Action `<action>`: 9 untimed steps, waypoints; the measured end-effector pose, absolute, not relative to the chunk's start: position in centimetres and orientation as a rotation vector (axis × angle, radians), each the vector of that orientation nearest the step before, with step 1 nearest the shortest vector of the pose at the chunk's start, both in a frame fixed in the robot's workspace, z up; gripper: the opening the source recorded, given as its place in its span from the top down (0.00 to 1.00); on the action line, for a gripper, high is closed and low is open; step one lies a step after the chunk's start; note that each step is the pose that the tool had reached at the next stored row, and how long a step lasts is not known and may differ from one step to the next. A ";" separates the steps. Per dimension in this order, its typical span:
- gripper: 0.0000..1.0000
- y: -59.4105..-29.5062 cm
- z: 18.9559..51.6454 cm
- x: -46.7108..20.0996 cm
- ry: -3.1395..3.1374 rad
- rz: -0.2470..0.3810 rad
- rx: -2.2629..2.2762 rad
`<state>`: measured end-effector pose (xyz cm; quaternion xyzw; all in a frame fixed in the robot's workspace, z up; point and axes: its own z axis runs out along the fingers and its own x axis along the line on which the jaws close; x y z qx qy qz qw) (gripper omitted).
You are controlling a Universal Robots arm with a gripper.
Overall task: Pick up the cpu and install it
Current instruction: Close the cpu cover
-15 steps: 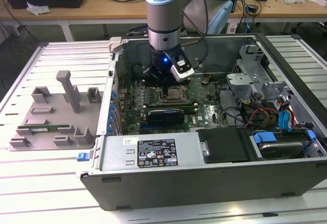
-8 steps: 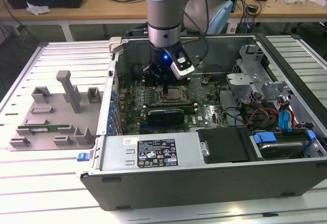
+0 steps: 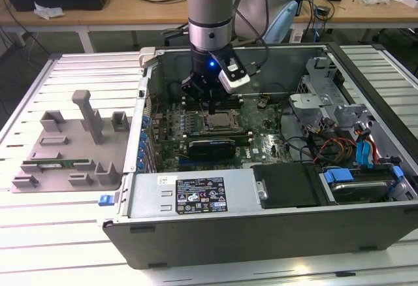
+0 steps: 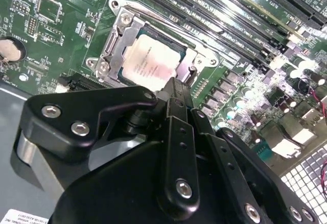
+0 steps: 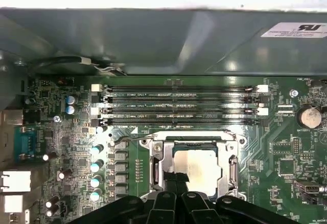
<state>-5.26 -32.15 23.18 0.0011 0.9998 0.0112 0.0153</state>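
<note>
Small flat square cpu (image 4: 150,60) with a pale silver metal top: we record it lying flat inside the bright steel socket frame (image 4: 120,35) on the green motherboard (image 4: 46,19). The cpu (image 3: 219,121) falls at the centre of the exterior view. Black jointed gripper (image 4: 179,83): it hangs over one edge of the chip, fingers drawn together with nothing between them. We cannot tell whether the tips touch the metal top or stand just clear of it. Four long black memory slots (image 5: 179,106): parallel, just beside the frame. Round silver coin cell (image 5: 309,116): well apart from the socket. Open grey steel computer case (image 3: 274,227): holds the board, middle of the exterior view. Grey plastic tray (image 3: 65,149) with upright blocks: on the white slatted table (image 3: 39,234) at the exterior view's left, beside the case. Hazards, in our judgement: if the chip sits even slightly askew, downward pressure from the closed tips could bend the contacts beneath it. A sideways slip could drag it off its seat or scuff the top. The tips also stand near the frame's inner edge and could catch on it.
</note>
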 end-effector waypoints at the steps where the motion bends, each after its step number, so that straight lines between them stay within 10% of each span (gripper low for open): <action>1: 0.89 -32.1 23.2 -5.1 3.111 0.035 0.004; 9: 0.89 -32.1 24.1 -3.1 3.111 0.026 0.004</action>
